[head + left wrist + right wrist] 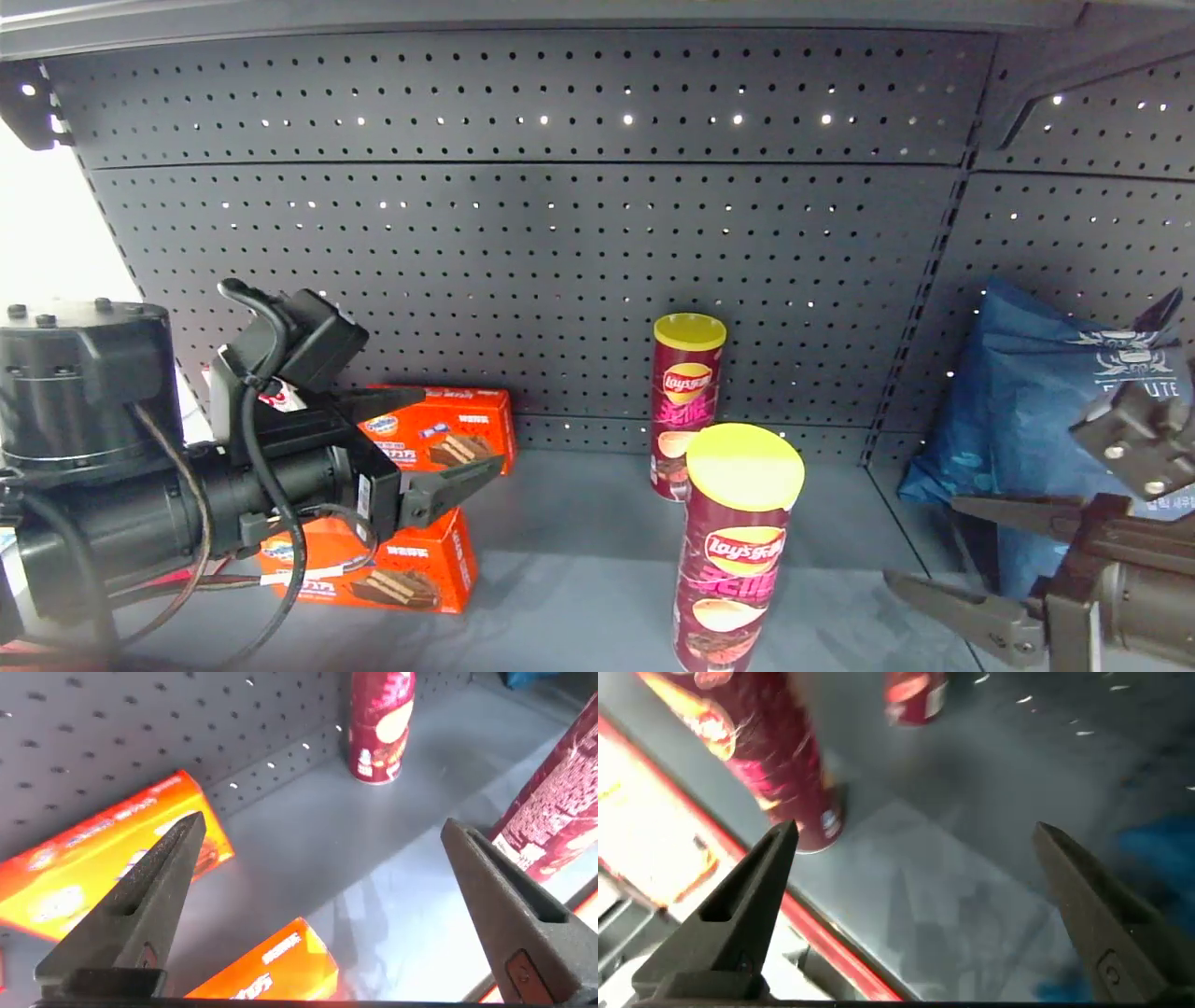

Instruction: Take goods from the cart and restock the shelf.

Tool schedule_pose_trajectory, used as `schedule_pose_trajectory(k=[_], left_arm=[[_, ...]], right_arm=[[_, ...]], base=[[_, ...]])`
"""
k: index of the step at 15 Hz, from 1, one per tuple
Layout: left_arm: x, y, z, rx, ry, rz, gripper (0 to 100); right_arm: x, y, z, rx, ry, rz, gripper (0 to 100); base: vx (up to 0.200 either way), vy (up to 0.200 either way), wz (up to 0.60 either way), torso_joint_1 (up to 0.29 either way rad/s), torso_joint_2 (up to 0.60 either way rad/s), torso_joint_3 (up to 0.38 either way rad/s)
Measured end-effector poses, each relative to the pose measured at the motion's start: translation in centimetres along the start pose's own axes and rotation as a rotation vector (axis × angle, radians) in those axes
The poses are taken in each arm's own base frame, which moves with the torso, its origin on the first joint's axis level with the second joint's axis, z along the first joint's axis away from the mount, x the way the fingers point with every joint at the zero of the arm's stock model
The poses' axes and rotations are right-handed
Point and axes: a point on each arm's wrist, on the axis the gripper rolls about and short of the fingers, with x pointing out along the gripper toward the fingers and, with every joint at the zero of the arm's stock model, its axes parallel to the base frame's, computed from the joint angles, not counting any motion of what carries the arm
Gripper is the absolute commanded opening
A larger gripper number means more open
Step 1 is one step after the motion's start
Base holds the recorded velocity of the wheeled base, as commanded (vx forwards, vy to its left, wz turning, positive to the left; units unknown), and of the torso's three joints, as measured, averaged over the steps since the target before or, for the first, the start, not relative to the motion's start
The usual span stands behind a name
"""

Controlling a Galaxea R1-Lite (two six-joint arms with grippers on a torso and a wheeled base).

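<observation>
Goods on the shelf (pixel 579 509), listed left to right as we count them:

- **Boxes:** two orange snack boxes. The rear box (pixel 448 425) lies against the pegboard back (pixel 523 261), and the front box (pixel 411 569) lies nearer the edge.
- **Cans:** two crisp cans with yellow lids, both upright. The rear can (pixel 686 401) stands close to the pegboard back, and the front can (pixel 738 551) stands near the shelf's front.
- **Bag:** one blue bag (pixel 1018 401) leans in the next bay to the right.

We judge restocking partly done. Five items are placed, with bare floor between the boxes and the cans. We cannot tell how much is left to fetch.

- **Left gripper (pixel 459 429):** held level by the boxes, pointing right, fingers spread, holding nothing.
- **Right gripper (pixel 920 541):** low at the shelf front, just beside the blue bag, pointing left toward the front can, fingers spread wide, holding nothing.
</observation>
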Motion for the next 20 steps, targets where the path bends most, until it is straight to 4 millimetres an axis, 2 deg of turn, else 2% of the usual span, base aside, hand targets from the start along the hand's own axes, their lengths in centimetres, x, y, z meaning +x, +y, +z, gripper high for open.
schedule_pose_trajectory(k=[5, 8, 13, 20], left_arm=[[-0.6, 0.0, 0.6, 0.014, -0.048, 0.013, 100], [-0.5, 0.1, 0.8, 0.015, -0.055, 0.015, 100], [-0.1, 0.2, 0.8, 0.013, -0.048, 0.014, 100], [-0.1, 0.2, 0.8, 0.013, -0.047, 0.013, 100]], right_arm=[[3.7, 0.3, -0.8, -0.022, 0.061, -0.04, 100], [5.7, 0.4, -2.2, -0.031, 0.114, -0.053, 100], [7.0, 1.0, -3.7, -0.049, 0.203, -0.03, 100], [9.3, 1.8, -2.9, -0.068, 0.219, -0.002, 100]], base=[[0.0, 0.0, 0.0, 0.0, 0.0, 0.0], [0.0, 0.0, 0.0, 0.0, 0.0, 0.0], [0.0, 0.0, 0.0, 0.0, 0.0, 0.0], [0.0, 0.0, 0.0, 0.0, 0.0, 0.0]])
